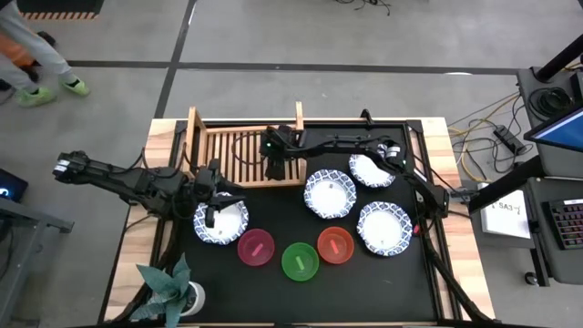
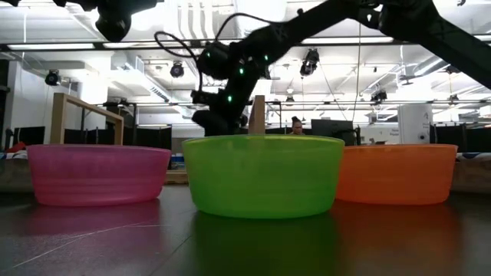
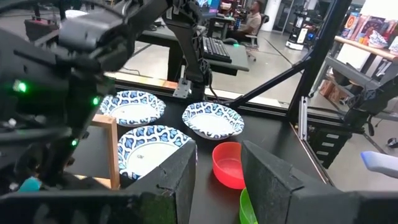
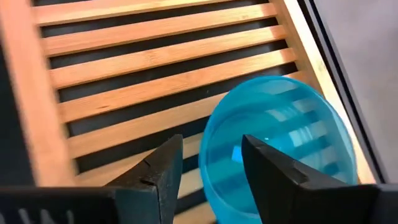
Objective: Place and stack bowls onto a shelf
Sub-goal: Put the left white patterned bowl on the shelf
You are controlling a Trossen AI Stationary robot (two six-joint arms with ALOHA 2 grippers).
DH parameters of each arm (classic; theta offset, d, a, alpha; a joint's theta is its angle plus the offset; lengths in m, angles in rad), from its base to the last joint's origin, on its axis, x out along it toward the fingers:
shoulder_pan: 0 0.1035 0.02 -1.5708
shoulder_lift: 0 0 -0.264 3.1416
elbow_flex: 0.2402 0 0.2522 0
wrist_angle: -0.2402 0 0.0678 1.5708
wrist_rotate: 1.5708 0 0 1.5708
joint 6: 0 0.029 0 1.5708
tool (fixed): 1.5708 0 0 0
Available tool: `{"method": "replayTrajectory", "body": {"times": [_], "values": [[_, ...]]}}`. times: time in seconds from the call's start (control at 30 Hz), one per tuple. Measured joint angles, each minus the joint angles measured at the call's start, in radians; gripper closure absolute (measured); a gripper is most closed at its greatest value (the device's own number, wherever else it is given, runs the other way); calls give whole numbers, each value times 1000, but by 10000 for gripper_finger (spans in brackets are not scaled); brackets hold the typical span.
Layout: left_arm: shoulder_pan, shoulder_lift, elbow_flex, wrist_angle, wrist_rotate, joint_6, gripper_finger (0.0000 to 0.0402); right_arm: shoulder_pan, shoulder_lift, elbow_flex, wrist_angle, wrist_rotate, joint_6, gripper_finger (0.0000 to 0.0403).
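My right gripper is open above the wooden shelf, reached over from the table's right. It stands over the cyan bowl, which sits on the slats; one finger is inside the bowl and one outside. My left gripper is open over the far edge of a white blue-rimmed bowl near the left. In the left wrist view nothing lies between its fingers. Three more white bowls sit on the mat. The magenta, green and red bowls form a near row. My right gripper comes from above astride the cyan bowl's rim, one finger inside the bowl and the other outside. A gap shows on both sides of the rim, and I cannot tell whether either finger touches it.
A potted plant stands at the near left corner. The shelf's upright posts rise beside my right arm. A person walks on the floor beyond the far left. Cables and a desk lie off the table's right side.
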Motion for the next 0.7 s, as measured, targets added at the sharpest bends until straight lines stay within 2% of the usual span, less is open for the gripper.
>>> {"method": "replayTrajectory", "body": {"times": [0.17,0.33,0.5,0.7], "values": [[0,19,0,0,0,0,290,38,-40,82,-167,-76,10,239],[0,68,0,-1,0,-40,290,133,-159,23,-233,-94,10,249],[0,113,0,4,0,-90,290,241,-347,-154,-191,-50,29,262],[0,156,23,13,0,-149,290,341,-631,-513,77,-41,75,271]]}}
